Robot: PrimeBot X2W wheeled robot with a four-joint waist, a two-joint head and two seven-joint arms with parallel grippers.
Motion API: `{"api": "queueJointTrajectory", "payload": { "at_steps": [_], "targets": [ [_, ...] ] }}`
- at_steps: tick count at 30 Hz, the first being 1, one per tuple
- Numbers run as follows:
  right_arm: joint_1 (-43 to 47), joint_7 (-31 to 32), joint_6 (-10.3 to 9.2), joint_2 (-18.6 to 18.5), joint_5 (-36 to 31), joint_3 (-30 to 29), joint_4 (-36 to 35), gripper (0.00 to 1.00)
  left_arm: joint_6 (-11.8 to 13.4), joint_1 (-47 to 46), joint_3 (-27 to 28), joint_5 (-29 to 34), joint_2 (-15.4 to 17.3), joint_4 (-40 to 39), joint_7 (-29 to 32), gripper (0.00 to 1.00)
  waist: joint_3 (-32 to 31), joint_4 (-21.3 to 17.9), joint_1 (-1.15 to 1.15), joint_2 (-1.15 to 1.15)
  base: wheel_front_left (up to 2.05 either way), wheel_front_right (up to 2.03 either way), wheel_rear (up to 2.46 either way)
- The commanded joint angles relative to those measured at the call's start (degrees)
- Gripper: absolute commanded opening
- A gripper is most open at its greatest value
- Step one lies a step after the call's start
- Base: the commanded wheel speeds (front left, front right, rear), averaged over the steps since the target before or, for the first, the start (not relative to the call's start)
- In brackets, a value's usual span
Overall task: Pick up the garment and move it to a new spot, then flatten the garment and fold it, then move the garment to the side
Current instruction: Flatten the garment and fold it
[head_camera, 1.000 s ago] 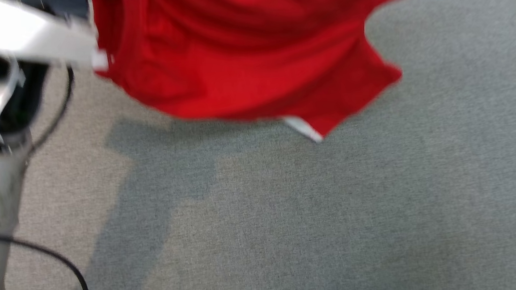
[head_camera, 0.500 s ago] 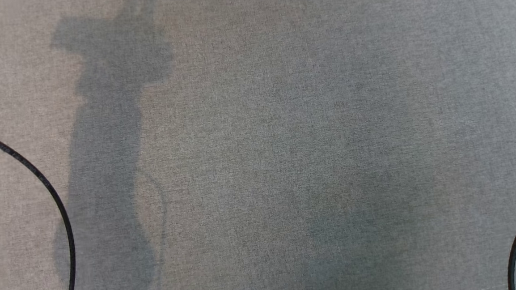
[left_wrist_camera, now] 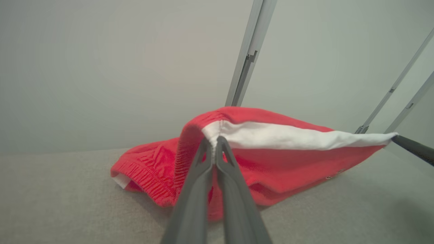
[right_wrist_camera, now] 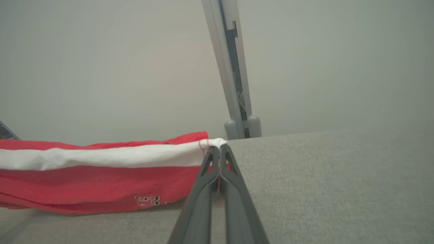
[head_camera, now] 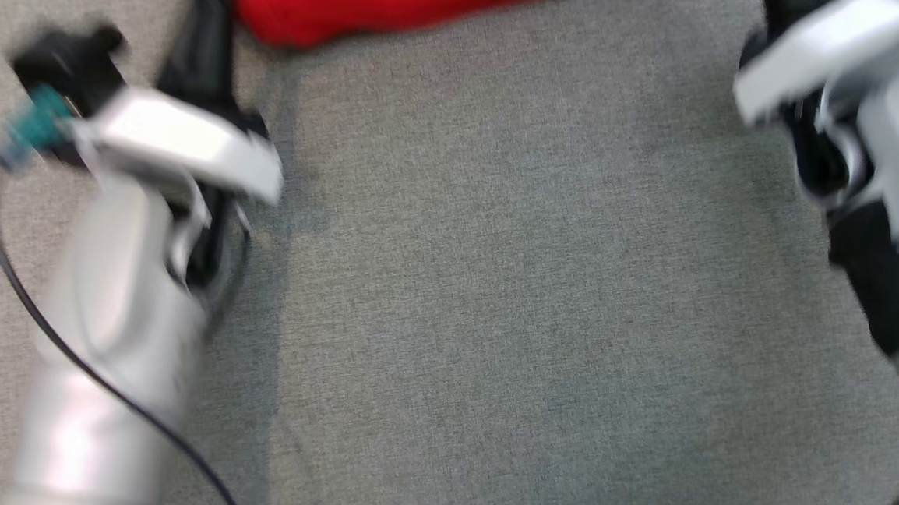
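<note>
Grey surface (head_camera: 498, 281), garment (head_camera: 418, 1) back in view between left pincer (left_wrist_camera: 213, 142), right pincer (right_wrist_camera: 219, 147)

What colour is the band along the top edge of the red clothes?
White. The band on the garment shows best in the left wrist view.

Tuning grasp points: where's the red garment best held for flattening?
Both ends of the white band, from the robot's side, as left gripper and right gripper pinch now: that straight hem pulls taut, and the garment drapes below.
</note>
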Motion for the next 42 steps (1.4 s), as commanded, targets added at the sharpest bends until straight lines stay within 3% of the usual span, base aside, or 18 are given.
{"api": "queueJointTrajectory", "payload": {
  "at_steps": [1, 5, 10, 14, 18, 19, 27, 31, 36, 42],
  "targets": [
    [3.11, -0.96, 0.0, -1.31, 0.81, 0.86, -1.2, 0.0, -0.16, 3.87, -0.11, 1.03, 0.22, -2.05, -0.23, 0.0, -0.83, 0.17, 0.0, 0.0, 0.0, 0.0, 0.0],
    [14.46, -2.73, 0.0, -4.14, 4.63, 2.48, -6.93, 0.0, -0.17, 15.47, -3.2, 0.25, -0.46, -8.91, -0.25, 0.0, -2.92, 0.82, 0.0, 0.0, 0.0, 0.0, 0.0],
    [30.53, -3.6, 0.0, -7.77, 7.03, 1.78, -20.14, 0.0, -0.03, 29.7, -3.78, -1.63, 3.1, -18.38, -0.24, 0.0, -6.93, 0.19, 0.0, 0.0, 0.0, 0.0, 0.0],
    [40.97, -3.2, 0.0, -8.59, 5.53, -1.92, -28.33, 0.0, 2.44, 37.47, -3.34, -2.69, 6.12, -25.31, 2.64, 0.0, -9.63, 0.16, 0.0, 0.0, 0.0, 0.0, 0.0],
    [48.58, -0.89, 0.0, -7.4, 3.48, -5.5, -34.77, 0.0, 5.28, 42.59, -2.94, -3.14, 8.28, -32.03, 5.72, 0.0, -11.51, 0.15, 0.0, 0.0, 0.0, 0.0, 0.0],
    [53.44, 1.61, 0.0, -5.81, 2.03, -8.05, -39.28, 0.0, 7.36, 46.02, -2.6, -3.57, 9.76, -36.67, 7.95, 0.0, -12.52, 0.14, 0.0, 0.0, 0.0, 0.0, 0.0],
    [70.0, 13.31, 0.0, 2.6, -5.19, -18.32, -58.49, 0.0, 15.82, 58.11, -1.2, -4.05, 14.48, -55.9, 15.73, 0.0, -14.76, 0.48, 0.0, 0.0, 0.0, 0.0, 0.0],
    [73.43, 17.9, 0.0, 5.25, -7.29, -20.42, -65.3, 0.0, 18.5, 60.75, -0.64, -3.78, 15.57, -61.57, 17.74, 0.0, -15.07, 0.72, 0.0, 0.0, 0.0, 0.0, 0.0],
    [71.51, 20.75, 0.0, 6.03, -8.73, -22.18, -68.0, 0.0, 19.48, 61.25, -0.37, -3.87, 15.84, -63.46, 18.68, 0.0, -14.96, 0.93, 0.0, 0.0, 0.0, 0.0, 0.0],
    [60.01, 23.57, -0.01, 1.74, -8.69, -23.37, -64.72, 0.0, 18.97, 57.33, 0.02, -4.04, 15.41, -62.69, 18.81, 0.0, -12.15, 1.82, 0.0, 0.0, 0.0, 0.0, 0.0]
  ]
}}
